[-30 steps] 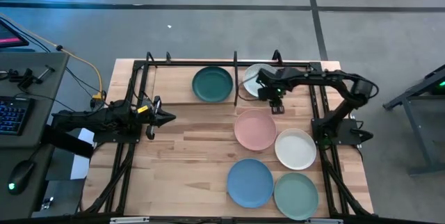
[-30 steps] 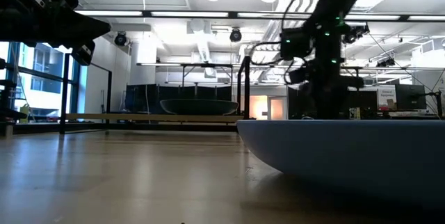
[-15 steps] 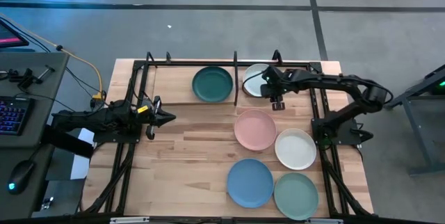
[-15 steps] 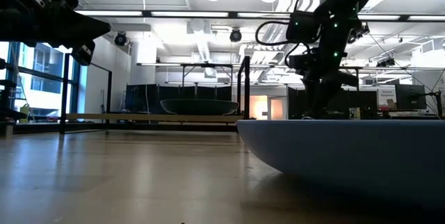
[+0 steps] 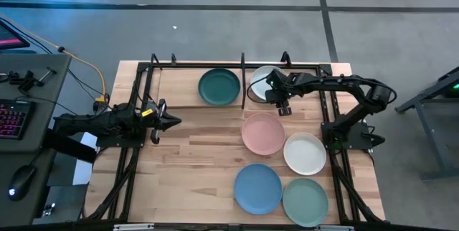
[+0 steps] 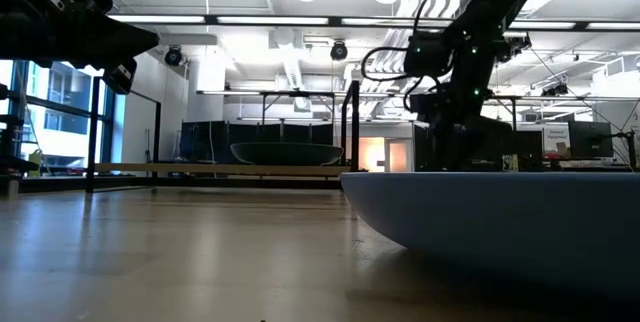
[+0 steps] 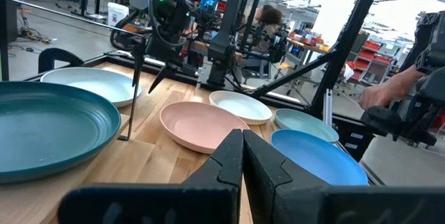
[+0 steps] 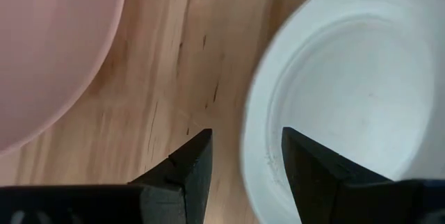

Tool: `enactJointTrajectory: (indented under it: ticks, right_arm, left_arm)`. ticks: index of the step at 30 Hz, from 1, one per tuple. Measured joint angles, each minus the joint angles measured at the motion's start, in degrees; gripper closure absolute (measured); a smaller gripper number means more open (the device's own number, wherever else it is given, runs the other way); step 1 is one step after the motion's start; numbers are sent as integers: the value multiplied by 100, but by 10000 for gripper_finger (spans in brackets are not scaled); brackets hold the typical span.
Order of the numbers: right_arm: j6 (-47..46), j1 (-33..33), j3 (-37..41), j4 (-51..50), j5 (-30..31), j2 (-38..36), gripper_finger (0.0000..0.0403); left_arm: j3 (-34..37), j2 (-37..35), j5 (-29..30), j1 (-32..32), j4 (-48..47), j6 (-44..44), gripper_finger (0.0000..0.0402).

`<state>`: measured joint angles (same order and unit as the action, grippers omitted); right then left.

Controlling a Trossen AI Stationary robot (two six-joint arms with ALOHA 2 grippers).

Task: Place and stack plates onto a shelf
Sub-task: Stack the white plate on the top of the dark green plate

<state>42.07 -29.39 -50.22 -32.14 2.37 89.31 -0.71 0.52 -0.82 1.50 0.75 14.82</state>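
Left tool (image 5: 174,121): fingers pressed together, above bare wooden counter (image 5: 193,152).
Shelf (image 5: 179,87): holds round dark green plate (image 5: 219,87) and pale mint plate (image 5: 261,80).
Right tool (image 5: 281,102): spread, over mint plate's rim.

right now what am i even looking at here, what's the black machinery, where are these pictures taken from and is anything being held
This is a two-armed robot at a wooden table. One picture looks straight down, one sits at table height, and one camera rides on each wrist.

The left pincer waits shut at the table's left side, holding nothing. The right pincer is open, its fingers on either side of the pale mint plate's rim, gripping nothing yet.

That plate and the dark green plate lie on the shelf, a low board framed by black rods at the far end. Loose on the table are the pink plate, white plate, blue plate and sage green plate.
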Motion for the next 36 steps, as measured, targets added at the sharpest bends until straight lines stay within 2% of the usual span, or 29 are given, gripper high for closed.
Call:
enactJointTrajectory:
  ticks: [14,29,36]
  right_arm:
    - [-2,0,-2,434,-50,304,249]
    - [-141,-181,-8,421,-201,450,249]
    - [-607,-181,-7,551,-94,667,250]
  left_arm:
    - [0,0,0,-2,1,-1,401]
    - [0,0,0,-1,1,0,401]
    - [0,0,0,-1,0,0,401]
